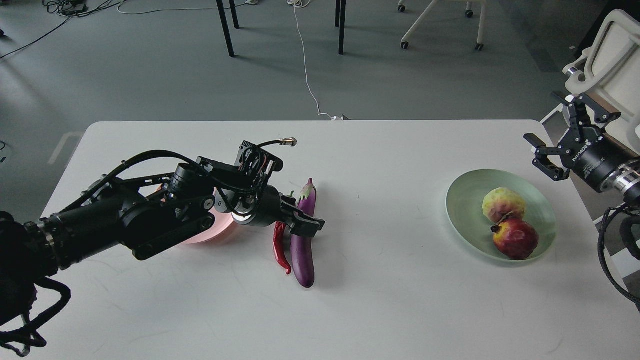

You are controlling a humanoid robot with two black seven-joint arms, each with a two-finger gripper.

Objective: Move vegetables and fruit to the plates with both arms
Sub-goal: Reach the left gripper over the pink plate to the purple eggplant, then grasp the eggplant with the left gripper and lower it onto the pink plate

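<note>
The purple eggplant (303, 255) and the red chili (280, 249) lie side by side on the white table (400, 300), just right of the pink plate (201, 236), which my left arm mostly hides. My left gripper (299, 219) is low over the upper ends of the eggplant and chili. Its fingers are spread, and I see no grip on either. The bumpy yellow-green fruit (502, 202) and the dark red pomegranate (515, 239) sit in the mint green plate (460, 200) at the right. My right gripper (549, 152) hangs open and empty above the table's right edge.
A white chair (612, 55) stands just behind my right arm at the far right. Beyond the table's back edge are black table legs (225, 27), a white cable (305, 65) on the floor and a rolling chair base (440, 20).
</note>
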